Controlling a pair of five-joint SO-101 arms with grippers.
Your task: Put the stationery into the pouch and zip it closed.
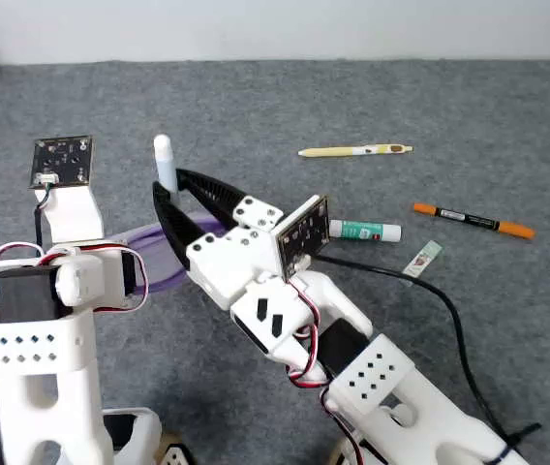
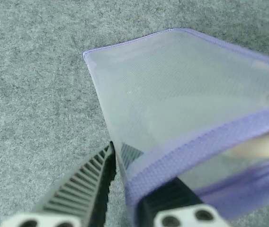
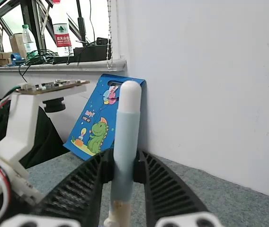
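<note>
The right fingers (image 3: 140,166) are clamped on a pale blue white-capped pen (image 3: 125,137), upright, tip at the translucent purple-trimmed mesh pouch (image 2: 172,94). The left fingers (image 2: 103,172) pinch its rim over the grey bench (image 1: 449,107).

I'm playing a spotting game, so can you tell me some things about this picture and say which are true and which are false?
1. The right gripper holds a blue pen upright. True.
2. The pouch is green. False: it is see-through with a purple edge.
3. An orange pen lies on the table. True.
4. The yellow pen is inside the pouch. False: it lies on the table, away from the pouch.
5. The left gripper grips the pouch's edge. True.
</note>
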